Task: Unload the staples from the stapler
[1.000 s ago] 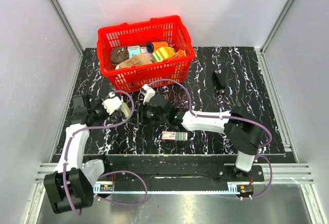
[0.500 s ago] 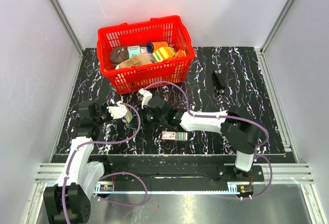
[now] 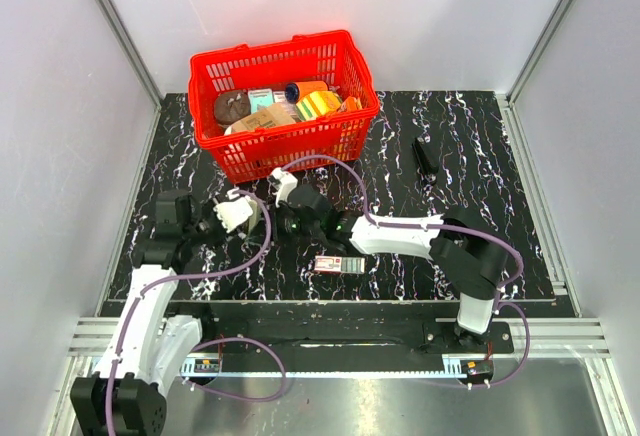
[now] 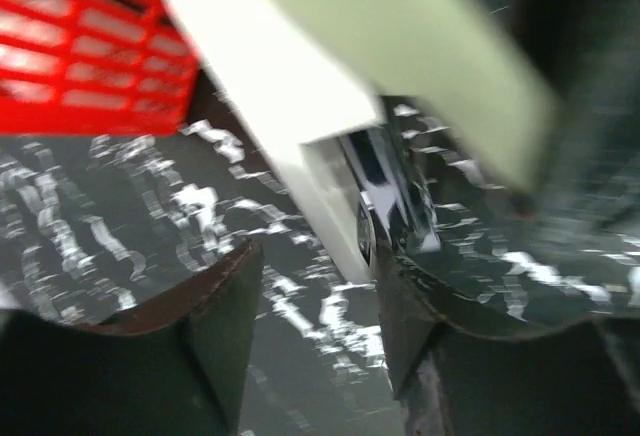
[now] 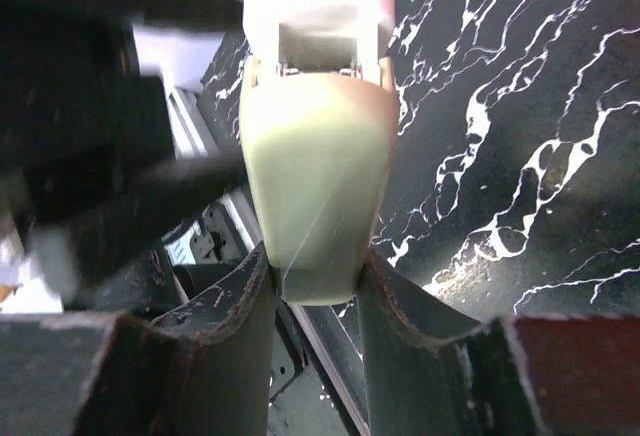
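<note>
Right gripper clenched on pale-green plastic stapler, frame centre, steadying it. Left gripper spread apart astride its white end, likely to reach the magazine.

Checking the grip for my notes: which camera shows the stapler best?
The right wrist view. There the stapler sits in the middle, sharp, pinched by the right gripper. The left wrist view shows it blurred and cropped at close range. The top view shows only a small pale sliver between the arms.
</note>
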Controlling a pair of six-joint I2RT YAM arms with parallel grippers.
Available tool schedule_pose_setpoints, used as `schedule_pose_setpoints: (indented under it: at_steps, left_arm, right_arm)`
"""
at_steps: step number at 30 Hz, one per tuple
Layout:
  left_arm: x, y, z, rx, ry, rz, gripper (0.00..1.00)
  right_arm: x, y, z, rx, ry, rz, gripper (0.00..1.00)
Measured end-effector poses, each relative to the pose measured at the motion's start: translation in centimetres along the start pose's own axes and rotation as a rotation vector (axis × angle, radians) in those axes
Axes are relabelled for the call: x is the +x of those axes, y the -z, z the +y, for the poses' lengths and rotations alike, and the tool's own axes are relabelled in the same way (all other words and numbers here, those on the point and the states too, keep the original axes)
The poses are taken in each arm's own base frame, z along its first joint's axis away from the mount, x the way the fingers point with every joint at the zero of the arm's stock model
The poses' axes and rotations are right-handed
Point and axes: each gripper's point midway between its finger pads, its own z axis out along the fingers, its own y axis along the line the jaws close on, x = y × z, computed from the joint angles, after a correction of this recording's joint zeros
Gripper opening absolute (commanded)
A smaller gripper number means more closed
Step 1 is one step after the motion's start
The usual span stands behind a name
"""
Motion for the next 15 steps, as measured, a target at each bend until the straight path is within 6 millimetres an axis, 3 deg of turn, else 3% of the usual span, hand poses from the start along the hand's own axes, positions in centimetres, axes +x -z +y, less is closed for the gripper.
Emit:
schedule_pose_setpoints:
  at_steps: [4, 6, 8, 10, 11, 15]
  left_arm:
    - [-2.2, 0.8, -4.1, 0.186, 0.133, -0.078, 0.65]
    - [-2.8, 1.2, -5.2, 0.246, 0.176, -0.088, 0.7]
    - [-3.1, 1.7, -5.8, 0.286, 0.217, -0.084, 0.86]
    - [-3.3, 2.0, -5.9, 0.29, 0.251, -0.076, 0.89]
    - [-3.5, 2.2, -5.7, 0.285, 0.272, -0.07, 0.98]
    - [-5.0, 3.4, -2.5, 0.173, 0.357, -0.067, 0.99]
  right_arm:
    - [-1.4, 0.0, -0.5, 0.029, -0.02, -0.045, 0.0]
    - [-1.4, 0.1, -1.0, 0.055, -0.026, -0.05, 0.0]
    - [-1.5, 0.1, -1.3, 0.073, -0.028, -0.053, 0.0]
    - [-1.3, 0.3, -1.7, 0.091, -0.032, -0.045, 0.0]
    - [-1.1, 0.4, -1.9, 0.101, -0.034, -0.037, 0.0]
    - [-0.4, 0.8, -2.8, 0.162, -0.029, 0.014, 0.0]
